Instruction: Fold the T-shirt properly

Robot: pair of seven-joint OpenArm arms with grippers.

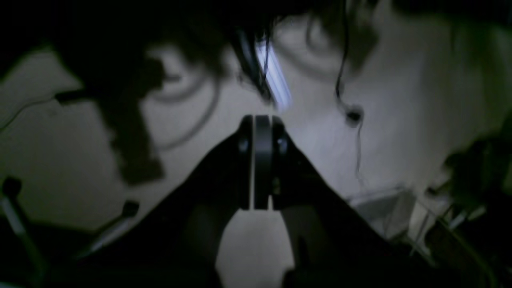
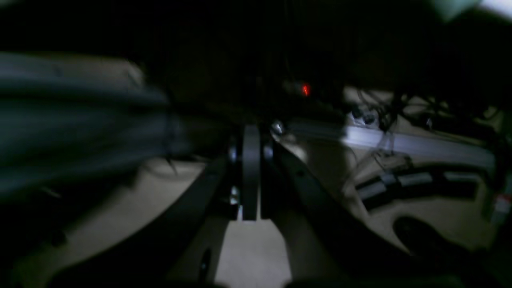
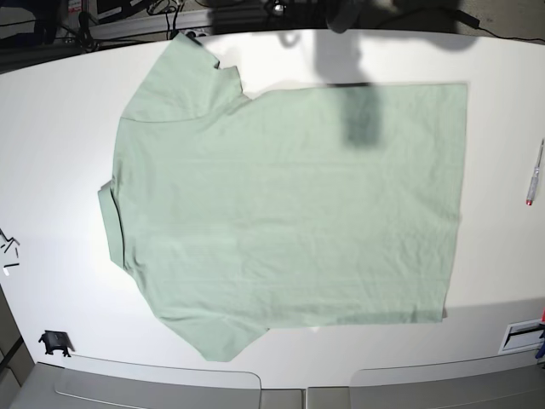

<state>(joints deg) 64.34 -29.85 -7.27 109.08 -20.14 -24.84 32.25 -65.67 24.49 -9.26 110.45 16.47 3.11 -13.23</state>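
Note:
The T-shirt lies spread flat on the white table in the base view. It is pale mint green, with its neck band to the left, its hem to the right and a sleeve at the top left and at the bottom left. Neither arm shows in the base view. My left gripper appears in the dim left wrist view, jaws pressed together with nothing between them. In the equally dark right wrist view, my right gripper is shut and empty too. Both wrist views face a dim floor, away from the shirt.
A pen lies near the table's right edge. A small black object sits at the front left corner, with small bits on the left edge. A white label is at the front right. Cables run over the floor.

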